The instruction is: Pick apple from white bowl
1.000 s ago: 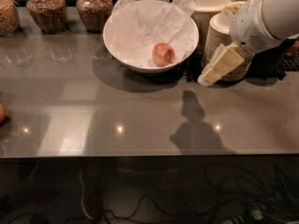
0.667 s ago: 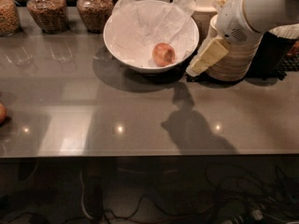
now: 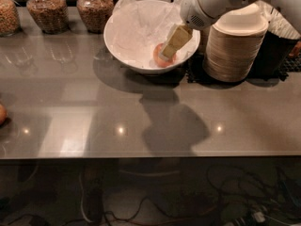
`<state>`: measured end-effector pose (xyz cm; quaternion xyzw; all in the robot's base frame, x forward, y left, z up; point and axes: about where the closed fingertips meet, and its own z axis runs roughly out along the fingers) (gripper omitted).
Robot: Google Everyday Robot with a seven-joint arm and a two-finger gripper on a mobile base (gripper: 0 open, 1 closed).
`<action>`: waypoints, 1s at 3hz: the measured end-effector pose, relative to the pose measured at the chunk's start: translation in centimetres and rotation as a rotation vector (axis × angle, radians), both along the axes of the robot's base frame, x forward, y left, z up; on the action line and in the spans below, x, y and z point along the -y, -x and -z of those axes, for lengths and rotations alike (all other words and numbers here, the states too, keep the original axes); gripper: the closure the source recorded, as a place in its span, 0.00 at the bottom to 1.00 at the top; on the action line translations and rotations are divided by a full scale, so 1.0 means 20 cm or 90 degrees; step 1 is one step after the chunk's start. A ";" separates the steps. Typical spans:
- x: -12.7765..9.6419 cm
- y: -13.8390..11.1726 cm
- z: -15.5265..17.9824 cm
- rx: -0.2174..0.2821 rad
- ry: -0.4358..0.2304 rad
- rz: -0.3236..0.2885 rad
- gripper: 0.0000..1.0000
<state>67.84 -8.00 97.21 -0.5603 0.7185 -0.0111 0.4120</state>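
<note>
The apple [image 3: 158,56], small and reddish-orange, lies in the right part of the white bowl [image 3: 123,55] on crumpled white tissue paper. The bowl stands at the back middle of the grey table. My gripper [image 3: 167,55] reaches down from the white arm at the upper right into the bowl. Its cream-coloured tip is right at the apple and covers the apple's right side. I cannot tell whether it touches the fruit.
Stacks of cream disposable bowls [image 3: 233,46] stand right of the white bowl, with a dark object [image 3: 277,55] beyond them. Three jars [image 3: 44,11] of dry goods line the back left. A sliver of another reddish fruit [image 3: 2,114] shows at the left edge. Cables lie below the table's front edge.
The arm has swung left from beside the stacks of disposable bowls to over the white bowl. The gripper tip has moved across to the apple. The apple and bowl have not moved.
</note>
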 end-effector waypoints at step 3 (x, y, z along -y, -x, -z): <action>0.00 -0.06 0.04 0.021 -0.024 0.022 0.00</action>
